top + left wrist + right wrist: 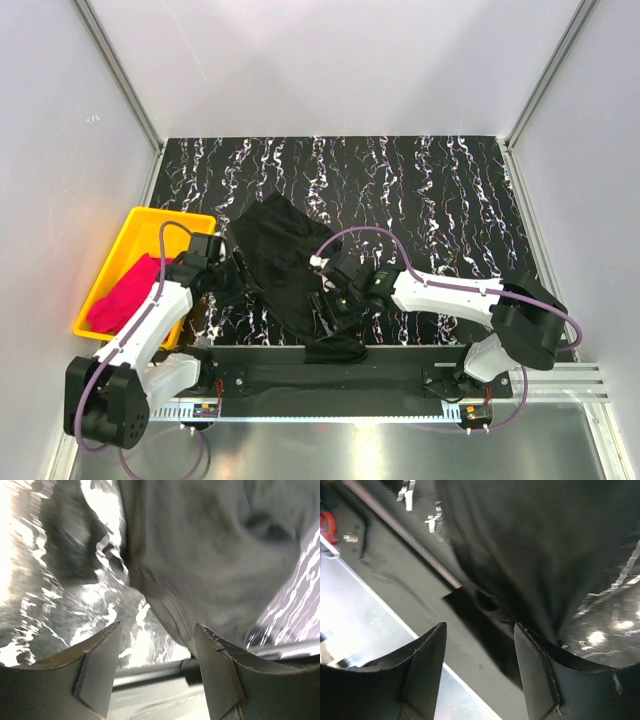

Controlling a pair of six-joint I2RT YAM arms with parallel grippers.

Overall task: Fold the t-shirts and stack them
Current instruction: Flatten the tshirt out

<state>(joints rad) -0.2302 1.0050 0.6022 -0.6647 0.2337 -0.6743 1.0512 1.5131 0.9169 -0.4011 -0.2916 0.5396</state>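
Mid-table [430, 200]: black shirt [280, 250], crumpled, near hem draped over near edge. In yellow tray [150, 218] at left: pink shirt [125, 295], bunched. At black shirt's left edge: left gripper [232, 277], fingers [100, 670] apart, nothing between, cloth just ahead. Over black shirt's near-right part: right gripper [328, 300], fingers [427, 670] spread wide, dark cloth below and ahead, not clamped.

You see a solid black cloth t-shirt [285, 260] at centre, a magenta-pink cloth t-shirt [125, 295] at left in a bright yellow plastic tray [150, 225], and a black surface [430, 200] streaked with white.
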